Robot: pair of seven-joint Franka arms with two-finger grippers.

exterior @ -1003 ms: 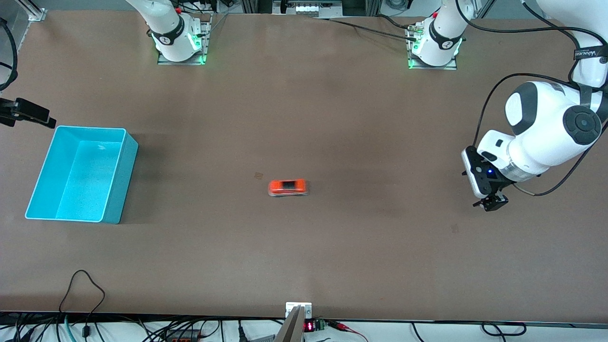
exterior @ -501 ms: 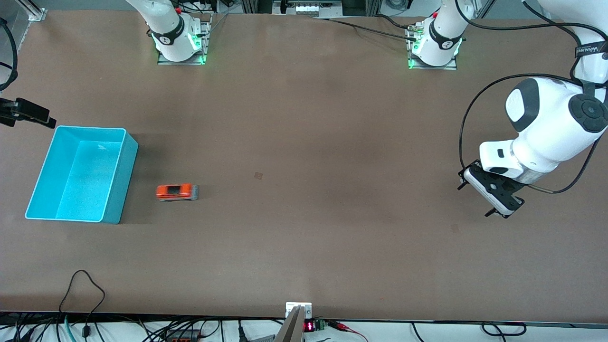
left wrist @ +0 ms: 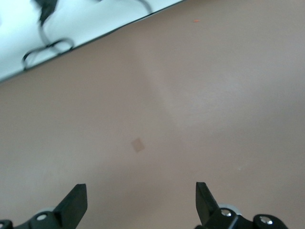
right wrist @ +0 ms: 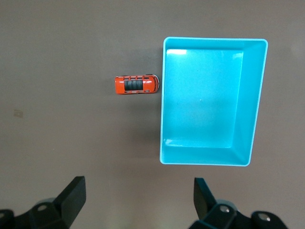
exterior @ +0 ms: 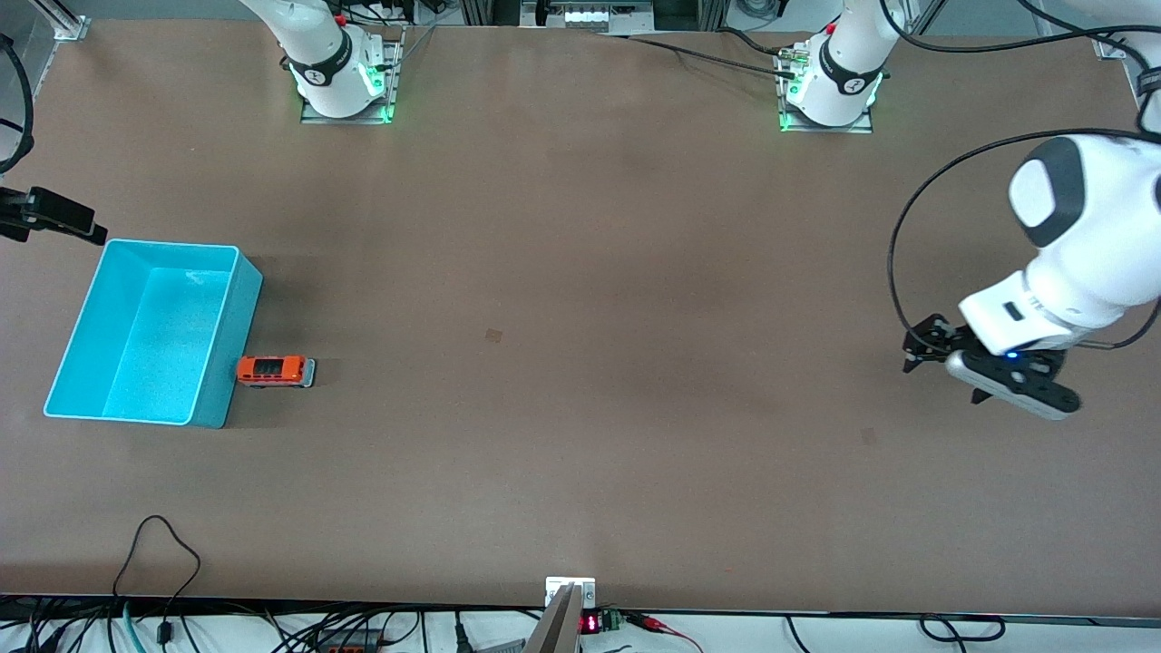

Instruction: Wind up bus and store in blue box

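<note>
While both end effectors (left wrist: 138, 207) (right wrist: 138, 205) stand released, bus (exterior: 272, 370) touches blue box (exterior: 218, 372).

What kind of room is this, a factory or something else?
Most likely a robotics lab or test bench, not a factory. Two white robot arms are bolted to a big brown table, cables trail off its edge, and the only goods are a toy bus touching a blue box.
</note>
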